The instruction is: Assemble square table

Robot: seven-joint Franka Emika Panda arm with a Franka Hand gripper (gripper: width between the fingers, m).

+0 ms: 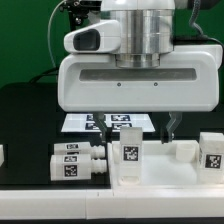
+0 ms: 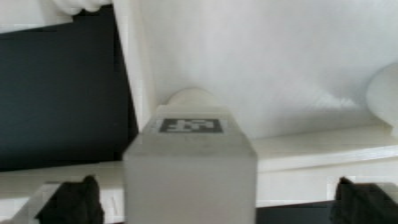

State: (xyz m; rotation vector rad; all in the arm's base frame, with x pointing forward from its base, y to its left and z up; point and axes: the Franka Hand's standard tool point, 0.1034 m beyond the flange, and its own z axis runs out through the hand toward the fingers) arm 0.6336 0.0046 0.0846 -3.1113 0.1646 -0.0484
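One white leg (image 1: 128,158) with a black-and-white tag stands upright on the white square slab (image 1: 165,180), near the front. In the wrist view the leg (image 2: 192,165) rises from the slab (image 2: 267,70) with its tag facing the camera. My gripper (image 1: 136,132) hangs over the leg, open. Its dark fingertips (image 2: 71,200) stand on either side of the leg, with a gap on each side. The gripper (image 2: 217,200) holds nothing.
Two loose legs (image 1: 76,151) (image 1: 72,169) lie on the black table at the exterior view's left. Another leg (image 1: 212,150) stands at its right. The marker board (image 1: 100,122) lies behind. A long white bar (image 1: 110,208) runs along the front edge.
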